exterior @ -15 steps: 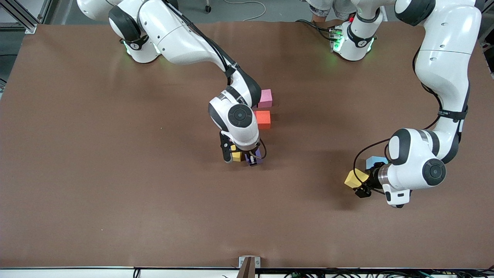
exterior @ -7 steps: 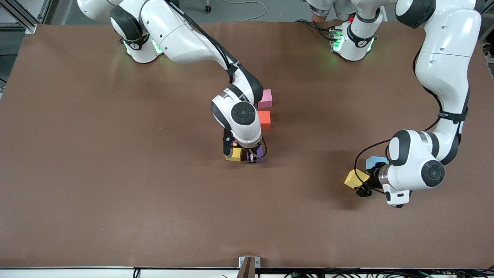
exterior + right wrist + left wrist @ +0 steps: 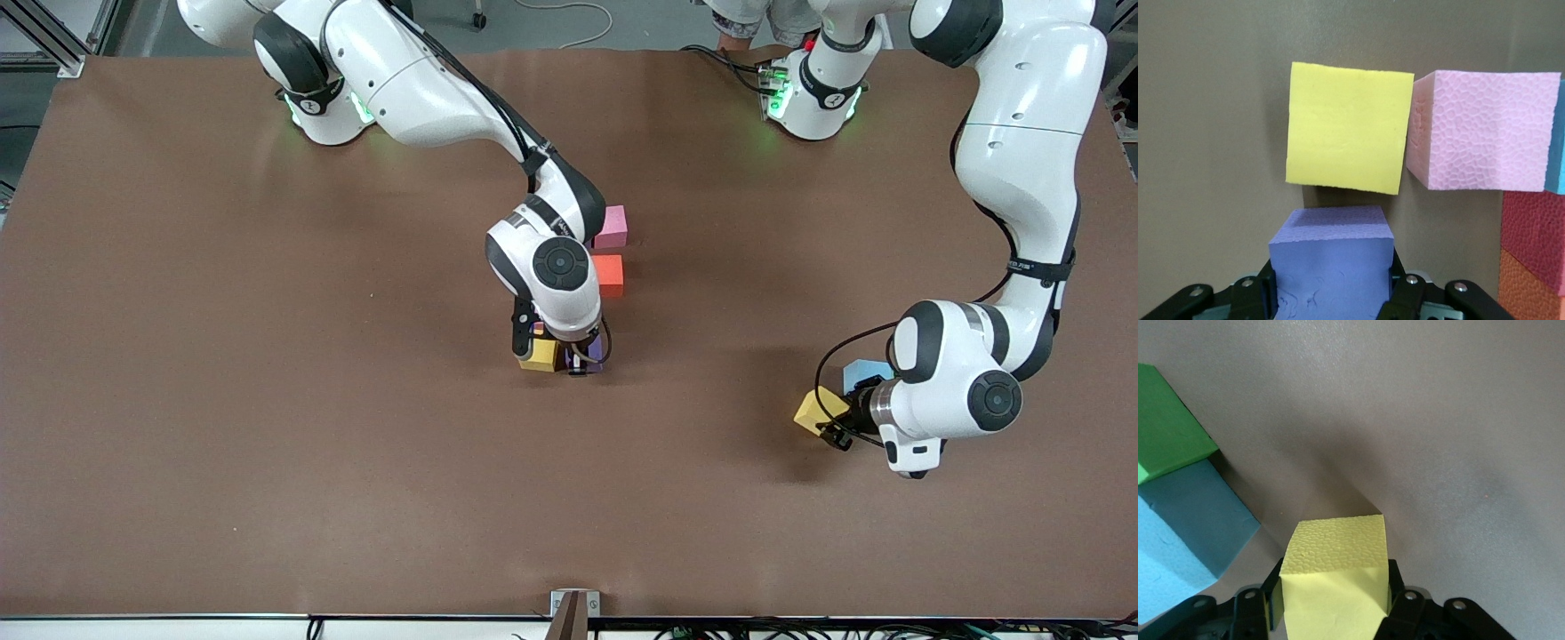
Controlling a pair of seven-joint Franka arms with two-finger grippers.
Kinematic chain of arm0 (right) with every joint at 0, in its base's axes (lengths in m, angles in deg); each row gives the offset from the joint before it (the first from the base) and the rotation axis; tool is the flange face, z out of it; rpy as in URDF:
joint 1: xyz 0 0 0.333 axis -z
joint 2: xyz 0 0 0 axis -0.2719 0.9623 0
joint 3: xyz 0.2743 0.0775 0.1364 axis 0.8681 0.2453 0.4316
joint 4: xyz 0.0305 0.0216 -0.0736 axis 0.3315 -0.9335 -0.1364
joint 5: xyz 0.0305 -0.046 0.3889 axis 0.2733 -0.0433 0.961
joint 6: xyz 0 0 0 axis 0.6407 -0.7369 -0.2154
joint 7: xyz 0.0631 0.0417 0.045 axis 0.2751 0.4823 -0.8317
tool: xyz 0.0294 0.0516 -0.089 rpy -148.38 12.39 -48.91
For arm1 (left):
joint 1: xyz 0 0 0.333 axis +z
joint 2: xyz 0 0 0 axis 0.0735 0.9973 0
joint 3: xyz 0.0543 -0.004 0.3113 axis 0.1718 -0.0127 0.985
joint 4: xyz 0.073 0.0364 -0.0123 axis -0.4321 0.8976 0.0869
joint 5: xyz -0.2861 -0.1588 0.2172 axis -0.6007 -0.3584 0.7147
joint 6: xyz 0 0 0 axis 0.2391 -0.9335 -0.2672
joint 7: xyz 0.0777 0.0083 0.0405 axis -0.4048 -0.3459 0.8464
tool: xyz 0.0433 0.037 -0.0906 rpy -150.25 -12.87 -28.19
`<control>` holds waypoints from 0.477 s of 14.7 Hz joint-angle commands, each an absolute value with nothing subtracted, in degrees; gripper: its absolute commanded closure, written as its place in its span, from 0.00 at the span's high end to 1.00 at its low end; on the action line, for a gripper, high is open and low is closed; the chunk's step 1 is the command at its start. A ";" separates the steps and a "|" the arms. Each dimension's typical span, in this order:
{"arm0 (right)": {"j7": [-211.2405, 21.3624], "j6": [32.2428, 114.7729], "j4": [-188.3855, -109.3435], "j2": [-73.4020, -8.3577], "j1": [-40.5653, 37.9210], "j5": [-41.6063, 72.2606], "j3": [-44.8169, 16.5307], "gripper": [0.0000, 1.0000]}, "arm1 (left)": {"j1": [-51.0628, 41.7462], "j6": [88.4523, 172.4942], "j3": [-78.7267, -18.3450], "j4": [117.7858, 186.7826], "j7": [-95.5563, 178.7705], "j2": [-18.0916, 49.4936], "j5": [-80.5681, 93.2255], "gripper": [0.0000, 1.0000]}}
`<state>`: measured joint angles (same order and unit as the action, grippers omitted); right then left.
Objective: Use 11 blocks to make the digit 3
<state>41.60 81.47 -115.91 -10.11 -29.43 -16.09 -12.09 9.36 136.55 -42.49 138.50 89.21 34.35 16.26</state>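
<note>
right gripper clamped on a cube, left closing on another, digit half built

left gripper [image 3: 1331, 613] is closing on a yellow cube [image 3: 1335, 577], fingers [image 3: 1401, 603] at both sides. in the front view that cube [image 3: 820, 409] sits low at the left arm's end of the table [image 3: 267, 400], w/ the gripper [image 3: 836, 434] at its edge; can't tell if it rests on the surface or is just off it. beside it in the wrist view are a blue cube [image 3: 1185, 533] and a green cube [image 3: 1168, 420], touching each other, near but apart from the yellow one.

right gripper [image 3: 1331, 293] is shut on a purple cube [image 3: 1331, 267], low over mid table. just past it lie a 2nd yellow cube [image 3: 1348, 127] and a pink cube [image 3: 1485, 130] side by side w/ a thin gap, then the edges of a blue cube [image 3: 1557, 137], a red cube [image 3: 1535, 237] and an orange cube [image 3: 1531, 290] at the frame's side.

front view: right gripper [image 3: 556, 356] is mostly hidden under its wrist, yellow cube [image 3: 538, 356] next to purple cube [image 3: 594, 356]. farther from the camera sit the orange cube [image 3: 609, 274] and another pink cube [image 3: 612, 227], a small gap between them.
</note>
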 commanded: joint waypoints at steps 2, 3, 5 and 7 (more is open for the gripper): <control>42.98 81.02 -118.83 -11.70 -29.22 -16.68 -11.86 0.00 | 9.23 135.74 -42.87 137.47 89.74 34.03 16.38 0.26; 42.90 80.85 -119.27 -11.70 -29.31 -16.68 -11.86 0.00 | 9.23 135.74 -42.95 137.39 89.74 33.85 16.38 0.26; 42.37 80.41 -120.67 -11.96 -29.31 -16.68 -11.86 0.00 | 9.40 135.74 -43.30 137.39 89.74 33.32 16.11 0.26; 42.10 80.41 -121.21 -12.22 -29.31 -16.77 -11.86 0.00 | 9.14 135.74 -43.39 137.39 91.39 32.97 15.94 0.26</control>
